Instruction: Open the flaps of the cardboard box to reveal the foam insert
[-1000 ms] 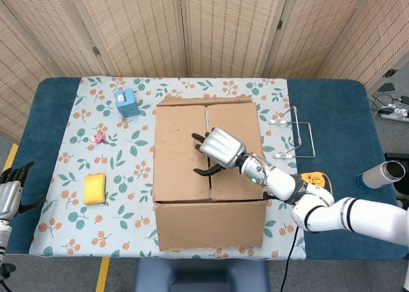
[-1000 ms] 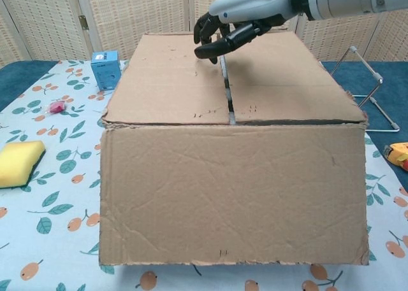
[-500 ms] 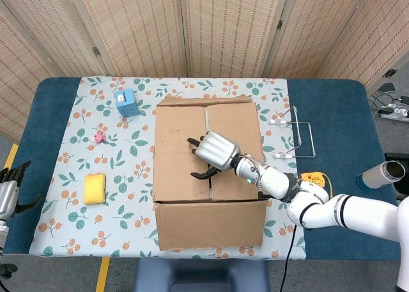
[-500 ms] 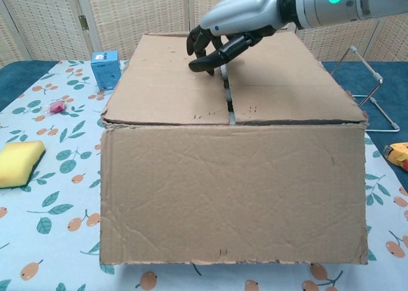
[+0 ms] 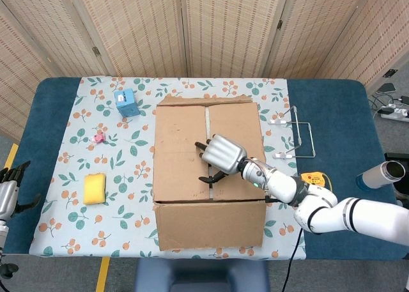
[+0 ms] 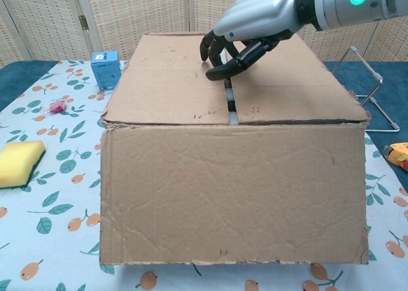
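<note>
The cardboard box (image 5: 181, 145) stands mid-table with its two top flaps lying flat, meeting at a centre seam (image 6: 229, 99). Its front flap (image 6: 233, 195) hangs outward toward me. White foam shows through the seam. My right hand (image 5: 222, 154) hovers over the seam near the box's front half, palm down. Its dark fingertips (image 6: 218, 60) curl down onto the cardboard right at the seam, and it holds nothing. My left hand (image 5: 7, 195) hangs off the table's left edge, fingers apart and empty; the chest view does not show it.
On the left lie a small blue carton (image 5: 126, 103), a pink bit (image 5: 98, 138) and a yellow sponge (image 5: 94, 188). To the box's right are a wire rack (image 5: 296, 138) and an orange tape measure (image 5: 313, 177). A metal cylinder (image 5: 381, 175) is far right.
My right hand has drifted slightly toward the box's front and settled lower, its fingertips now at the seam. The flaps lie as before. The left hand has barely moved.
</note>
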